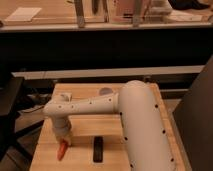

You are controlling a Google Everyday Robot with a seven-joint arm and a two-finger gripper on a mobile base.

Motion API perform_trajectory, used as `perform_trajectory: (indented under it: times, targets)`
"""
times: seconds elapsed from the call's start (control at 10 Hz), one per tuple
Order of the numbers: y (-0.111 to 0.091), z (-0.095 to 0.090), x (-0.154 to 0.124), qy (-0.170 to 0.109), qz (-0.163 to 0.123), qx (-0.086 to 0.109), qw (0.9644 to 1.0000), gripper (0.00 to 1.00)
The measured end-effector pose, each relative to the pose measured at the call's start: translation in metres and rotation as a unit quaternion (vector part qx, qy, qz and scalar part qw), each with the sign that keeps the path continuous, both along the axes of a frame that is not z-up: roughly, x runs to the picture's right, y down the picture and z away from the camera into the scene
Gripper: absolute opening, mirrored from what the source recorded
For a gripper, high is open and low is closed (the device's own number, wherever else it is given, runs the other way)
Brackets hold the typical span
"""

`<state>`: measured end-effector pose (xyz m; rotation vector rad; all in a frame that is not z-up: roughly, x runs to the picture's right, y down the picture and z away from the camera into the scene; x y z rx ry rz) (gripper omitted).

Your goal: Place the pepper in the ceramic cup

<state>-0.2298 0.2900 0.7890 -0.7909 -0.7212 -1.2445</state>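
I have the gripper down at the near left part of the table, wrist pointing straight down, and the pepper sits right at its tip, slanting with its point toward the near left. The gripper has closed on the pepper, but from here I cannot tell whether the pepper rests on the wood or is already a little clear of it. So I judge we are at the pick-up step: the pepper is reached but not carried anywhere, and the placing is all still to do. A black remote lies just to the right of the pepper, apart from it, close enough that I would avoid any sideways sweep at table height. The cup is my trouble: I see no plain white cup for certain. A small pale round thing peeks over the forearm at the far side of the table, and that may be it, but most of it is hidden. The next move, as I judge it, calls for lifting straight up, then swinging to the far side once the cup is in sight.
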Motion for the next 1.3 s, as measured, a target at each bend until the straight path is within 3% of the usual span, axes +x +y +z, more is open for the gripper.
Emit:
perform_trajectory:
  times: [0.5, 0.7, 1.1, 1.3]
  targets:
    - [-0.008, -0.001, 0.003, 0.003, 0.0, 0.005, 1.0, 0.01]
    - [-0.029, -0.012, 0.015, 0.013, 0.007, 0.012, 0.9998, 0.01]
    - [-0.039, -0.017, 0.024, 0.021, 0.018, 0.017, 0.9995, 0.01]
    - [-0.058, -0.028, 0.048, 0.036, 0.037, 0.022, 0.9984, 0.01]
